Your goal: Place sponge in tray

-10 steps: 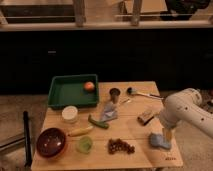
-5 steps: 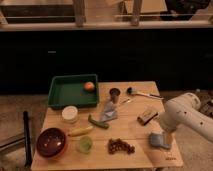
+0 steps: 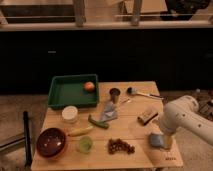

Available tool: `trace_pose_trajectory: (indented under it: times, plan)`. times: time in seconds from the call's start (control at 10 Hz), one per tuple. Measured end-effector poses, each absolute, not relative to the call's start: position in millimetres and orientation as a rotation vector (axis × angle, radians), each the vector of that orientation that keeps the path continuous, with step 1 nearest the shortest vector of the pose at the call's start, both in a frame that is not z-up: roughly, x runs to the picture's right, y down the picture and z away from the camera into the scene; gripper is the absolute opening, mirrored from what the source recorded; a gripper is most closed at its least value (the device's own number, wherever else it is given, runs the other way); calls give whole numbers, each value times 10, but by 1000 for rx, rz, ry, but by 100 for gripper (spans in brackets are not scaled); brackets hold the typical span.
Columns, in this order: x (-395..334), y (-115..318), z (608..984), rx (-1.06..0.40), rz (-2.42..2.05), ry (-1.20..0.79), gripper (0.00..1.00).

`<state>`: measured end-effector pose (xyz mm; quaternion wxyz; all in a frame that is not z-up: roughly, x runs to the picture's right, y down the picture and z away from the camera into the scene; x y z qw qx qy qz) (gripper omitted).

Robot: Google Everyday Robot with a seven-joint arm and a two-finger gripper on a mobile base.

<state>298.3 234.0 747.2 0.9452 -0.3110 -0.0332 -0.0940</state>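
Observation:
A green tray (image 3: 62, 94) stands at the back left of the wooden table, with an orange fruit (image 3: 89, 86) in its right corner. A blue sponge (image 3: 156, 140) lies flat near the table's front right corner. My white arm (image 3: 186, 117) reaches in from the right. My gripper (image 3: 166, 142) points down at the sponge's right edge, touching or just above it. The arm's wrist hides part of the gripper.
A brown block (image 3: 147, 115) lies just behind the sponge. Also on the table are a dark cup (image 3: 115, 94), a brush (image 3: 141, 93), a blue cloth (image 3: 108, 113), a green vegetable (image 3: 98, 122), a banana (image 3: 80, 131), a white bowl (image 3: 70, 113), a red bowl (image 3: 50, 141), a green cup (image 3: 85, 144) and a dark snack pile (image 3: 120, 146).
My arm has swung a little to the right and lowered, bringing the gripper down onto the blue sponge. Nothing on the table has moved.

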Motion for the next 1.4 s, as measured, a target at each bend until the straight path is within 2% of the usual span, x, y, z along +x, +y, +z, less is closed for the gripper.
trace_pose_trajectory:
  times: [1.4]
  plan:
    - [3125,2578,7536,-677,-319,-70,80]
